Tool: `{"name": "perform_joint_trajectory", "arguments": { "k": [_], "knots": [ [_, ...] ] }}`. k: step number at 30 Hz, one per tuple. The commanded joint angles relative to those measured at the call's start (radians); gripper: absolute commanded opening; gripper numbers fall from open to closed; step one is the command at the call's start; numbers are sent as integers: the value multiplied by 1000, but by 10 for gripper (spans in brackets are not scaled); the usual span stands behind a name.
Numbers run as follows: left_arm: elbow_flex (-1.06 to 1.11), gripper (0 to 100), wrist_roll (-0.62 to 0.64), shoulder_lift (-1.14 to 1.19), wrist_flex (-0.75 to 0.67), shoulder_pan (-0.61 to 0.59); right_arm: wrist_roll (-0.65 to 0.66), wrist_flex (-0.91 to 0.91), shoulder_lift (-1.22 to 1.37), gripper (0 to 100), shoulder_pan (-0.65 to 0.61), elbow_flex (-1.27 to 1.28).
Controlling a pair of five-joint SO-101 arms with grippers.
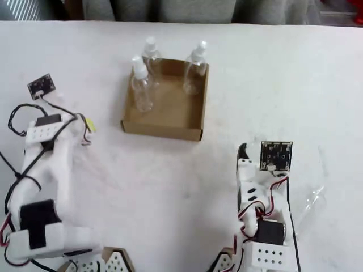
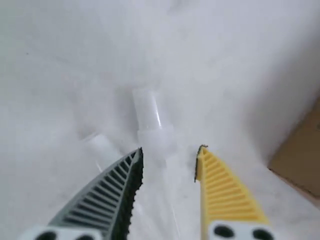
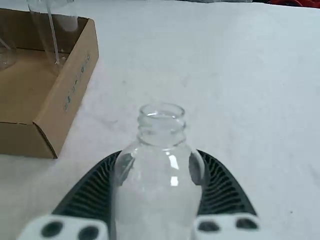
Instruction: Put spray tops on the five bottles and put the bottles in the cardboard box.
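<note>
The cardboard box [image 1: 164,122] sits mid-table with three clear bottles standing inside, each with a white spray top [image 1: 150,44]. My left gripper [image 2: 170,150] is open, just above the table left of the box. A white spray top [image 2: 149,120] lies on the table between its grey finger and yellow finger [image 2: 220,185]. My right gripper [image 3: 160,157] is shut on an upright clear bottle [image 3: 161,125] whose neck is bare and open. In the high view this gripper [image 1: 243,154] is below and to the right of the box.
A clear bottle [image 1: 313,199] lies on the table right of the right arm. The small black circuit board [image 1: 41,85] far left is my left wrist camera. The box's side wall [image 3: 65,95] is close to the held bottle, and the box corner [image 2: 300,160] is near the left gripper.
</note>
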Motion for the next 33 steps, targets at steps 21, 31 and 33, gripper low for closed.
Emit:
{"name": "perform_joint_trajectory", "arguments": {
  "k": [21, 31, 33],
  "knots": [
    [-169, 184, 71, 220, -20, -22, 15, 15, -16, 16, -4, 8],
    [-163, 46, 69, 223, -26, -7, 15, 15, -16, 16, 2, 8],
    [-163, 22, 69, 223, -26, -7, 15, 15, -16, 16, 4, 8]
  ]
}}
